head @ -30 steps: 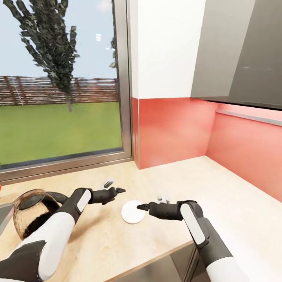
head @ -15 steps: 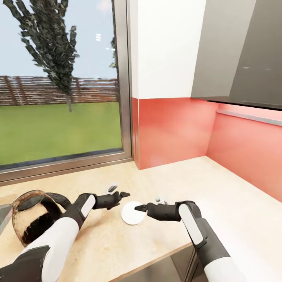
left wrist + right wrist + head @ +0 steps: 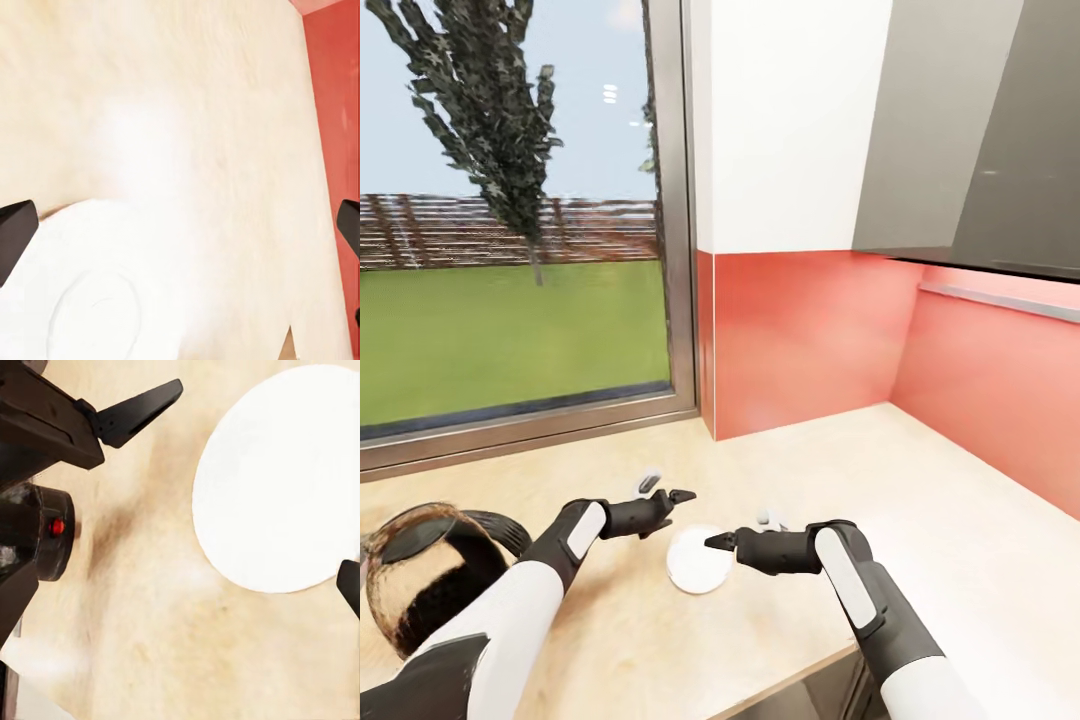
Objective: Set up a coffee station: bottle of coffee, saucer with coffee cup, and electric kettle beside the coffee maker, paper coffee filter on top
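Observation:
The saucer (image 3: 696, 566) is a flat white disc lying on the light wood kitchen countertop (image 3: 920, 500), near its front edge. My left gripper (image 3: 664, 490) hovers open just behind the saucer's left rim; in the left wrist view the saucer (image 3: 97, 292) lies below the wide-apart fingertips (image 3: 15, 232). My right gripper (image 3: 742, 530) is open at the saucer's right rim, one tip over its edge. The right wrist view has the saucer (image 3: 277, 480) and a left fingertip (image 3: 142, 409). The electric kettle (image 3: 420, 585), glass with a black handle, stands at the lower left beside my left arm.
A large window (image 3: 510, 250) runs behind the counter on the left. A red backsplash (image 3: 800, 330) turns the corner at the right under grey wall cabinets (image 3: 980, 130). Bare worktop stretches to the right of the saucer. A dark part with a red light (image 3: 49, 529) shows in the right wrist view.
The head view has shifted a little, sliding the kettle and saucer lower in the picture. Both grippers have edged closer to the saucer, the left one rightward, the right one leftward.

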